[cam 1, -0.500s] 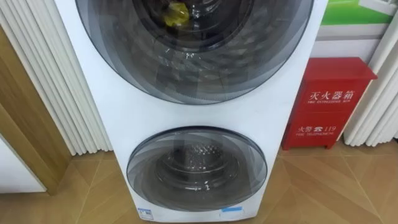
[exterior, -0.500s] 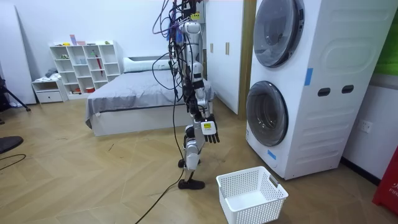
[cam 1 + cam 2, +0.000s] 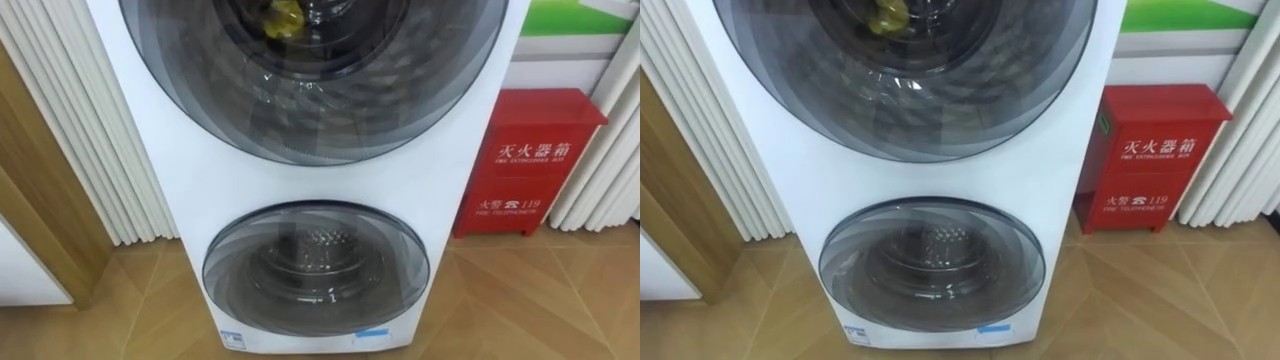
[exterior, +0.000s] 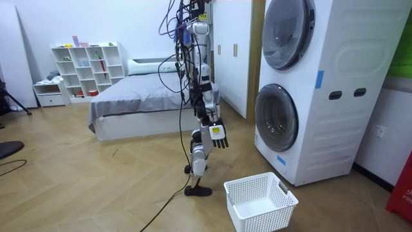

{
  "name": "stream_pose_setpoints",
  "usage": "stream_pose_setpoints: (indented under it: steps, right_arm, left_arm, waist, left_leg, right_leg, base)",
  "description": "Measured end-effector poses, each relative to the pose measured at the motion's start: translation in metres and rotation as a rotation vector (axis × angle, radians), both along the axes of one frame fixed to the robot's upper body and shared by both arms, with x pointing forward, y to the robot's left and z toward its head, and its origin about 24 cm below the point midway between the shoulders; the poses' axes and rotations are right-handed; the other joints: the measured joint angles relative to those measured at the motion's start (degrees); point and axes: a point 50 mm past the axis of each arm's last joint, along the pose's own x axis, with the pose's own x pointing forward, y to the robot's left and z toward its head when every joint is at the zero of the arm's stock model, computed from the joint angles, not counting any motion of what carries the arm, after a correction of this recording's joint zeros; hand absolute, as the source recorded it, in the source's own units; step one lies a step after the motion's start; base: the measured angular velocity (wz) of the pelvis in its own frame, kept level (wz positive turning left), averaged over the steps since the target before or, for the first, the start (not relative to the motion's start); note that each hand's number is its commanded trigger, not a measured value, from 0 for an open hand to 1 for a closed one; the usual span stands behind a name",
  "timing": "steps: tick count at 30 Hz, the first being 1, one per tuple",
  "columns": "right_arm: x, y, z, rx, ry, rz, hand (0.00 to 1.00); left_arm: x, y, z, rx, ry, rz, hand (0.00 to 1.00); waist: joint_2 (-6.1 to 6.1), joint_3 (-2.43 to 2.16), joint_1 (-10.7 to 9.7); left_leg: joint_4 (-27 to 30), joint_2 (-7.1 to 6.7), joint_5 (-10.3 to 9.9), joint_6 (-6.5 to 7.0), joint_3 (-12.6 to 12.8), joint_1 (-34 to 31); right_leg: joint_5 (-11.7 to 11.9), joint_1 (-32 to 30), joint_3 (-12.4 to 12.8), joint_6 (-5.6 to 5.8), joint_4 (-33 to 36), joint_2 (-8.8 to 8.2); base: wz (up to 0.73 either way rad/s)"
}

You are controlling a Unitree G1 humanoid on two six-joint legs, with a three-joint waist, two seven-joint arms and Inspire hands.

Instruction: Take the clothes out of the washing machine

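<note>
The stacked washing machine (image 3: 190, 180) is keeping its upper door (image 3: 310, 70) and lower door (image 3: 316, 268) shut, barring the way inside. Bare wooden floor (image 4: 238, 161) is lying open before it. A white laundry basket (image 4: 261, 201) is standing near the robot's feet, and a red fire-extinguisher cabinet (image 3: 525, 165) is flanking the machine's right.

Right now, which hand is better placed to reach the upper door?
Probably left: the shut upper door and yellow garment sit slightly left of centre. The right hand hangs low, open.
</note>
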Motion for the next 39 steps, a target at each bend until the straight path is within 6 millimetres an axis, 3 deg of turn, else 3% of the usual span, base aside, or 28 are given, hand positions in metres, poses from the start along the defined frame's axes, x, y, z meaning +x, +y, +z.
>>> stream_pose_setpoints:
  steps: [7, 10, 15, 17, 19, 21, 24, 27, 32, 36, 39]
  right_arm:
    - [0.003, 0.000, 0.000, -0.013, -0.004, -0.028, 0.00]
    - [0.015, -0.004, 0.003, -0.037, -0.033, -0.014, 0.00]
    - [0.085, -0.020, 0.024, -0.105, -0.260, -0.057, 0.00]
    - [0.137, -0.032, 0.049, -0.135, -0.425, -0.082, 0.00]
    - [0.166, -0.041, 0.070, -0.180, -0.531, -0.078, 0.00]
    - [0.207, -0.041, 0.102, -0.203, -0.687, -0.085, 0.00]
    - [0.245, -0.040, 0.143, -0.234, -0.852, -0.077, 0.00]
    - [0.271, -0.037, 0.180, -0.269, -0.990, -0.069, 0.00]
    - [0.297, -0.037, 0.220, -0.300, -1.108, -0.064, 0.00]
    - [0.306, -0.038, 0.255, -0.339, -1.219, -0.028, 0.00]
    - [0.311, -0.037, 0.269, -0.354, -1.259, -0.029, 0.00]
  left_arm:
    - [0.004, 0.001, 0.001, 0.004, -0.011, -0.024, 0.00]
    - [0.010, 0.004, 0.002, 0.015, -0.019, -0.076, 0.00]
    - [0.016, 0.008, 0.003, 0.031, -0.022, -0.145, 0.00]
    - [0.015, 0.011, 0.004, 0.033, -0.020, -0.148, 0.00]
    - [0.019, 0.014, 0.005, 0.036, -0.022, -0.171, 0.00]
    - [0.014, 0.018, 0.005, 0.031, 0.000, -0.170, 0.00]
    - [0.010, 0.023, 0.006, 0.035, 0.040, -0.187, 0.00]
    - [0.009, 0.024, 0.006, 0.046, 0.073, -0.239, 0.00]
    - [0.012, 0.024, 0.007, 0.053, 0.090, -0.284, 0.00]
    - [0.010, 0.023, 0.006, 0.048, 0.120, -0.291, 0.00]
    - [0.010, 0.023, 0.006, 0.050, 0.131, -0.293, 0.00]
  waist:
    - [-0.23, -0.08, 0.1]
    - [-0.39, -0.09, 0.2]
    - [-0.77, -0.05, 0.1]
    - [-0.92, -0.20, -0.1]
    - [-1.42, -0.51, 0.4]
    - [-2.11, -0.49, 0.4]
    - [-2.61, -0.61, 0.7]
    - [-2.78, -0.74, 1.4]
    - [-2.84, -0.78, 2.0]
    - [-3.02, -0.89, 2.8]
    - [-3.16, -0.98, 3.2]
  left_leg:
    - [0.0, -0.02, 0.0, 0.00, 0.0, -0.3]
    - [0.2, -0.01, 0.0, 0.00, -0.1, -0.4]
    - [0.3, -0.04, 0.0, 0.03, -0.1, 0.4]
    - [0.6, -0.05, 0.1, 0.11, -0.2, 0.5]
    - [0.6, -0.04, 0.1, 0.17, -0.3, 0.6]
    - [0.7, -0.04, 0.1, 0.19, -0.4, 0.6]
    - [0.8, -0.06, 0.1, 0.19, -0.4, 0.2]
    - [1.0, -0.06, 0.1, 0.20, -0.7, -0.4]
    - [1.0, -0.08, 0.1, 0.20, -1.2, -0.5]
    - [0.7, -0.11, 0.2, 0.21, -1.6, -0.8]
    - [0.6, -0.11, 0.2, 0.21, -1.7, -0.5]
  right_leg:
    - [0.0, -0.3, 0.1, 0.00, 0.0, 0.01]
    - [0.0, -0.1, 0.0, 0.00, 0.2, -0.01]
    - [0.0, 0.1, 0.0, 0.01, 1.0, -0.14]
    - [0.1, 0.3, 0.0, 0.03, 1.0, -0.11]
    - [0.1, 0.3, -0.1, 0.02, 1.2, -0.12]
    - [0.1, 0.3, 0.0, 0.01, 1.3, -0.09]
    - [0.1, 0.0, -0.1, 0.01, 1.7, -0.11]
    - [0.1, -0.1, -0.4, 0.00, 1.9, -0.11]
    - [0.1, -0.2, -0.9, 0.00, 1.8, -0.13]
    - [0.1, -0.8, -1.5, 0.00, 1.9, -0.18]
    - [0.1, -0.6, -1.5, 0.00, 1.9, -0.17]
  base:
    - [0.00]
    - [0.00]
    - [0.00]
    - [0.00]
    - [0.02]
    - [0.00]
    - [0.00]
    - [0.05]
    - [0.06]
    - [0.03]
    - [-0.01]
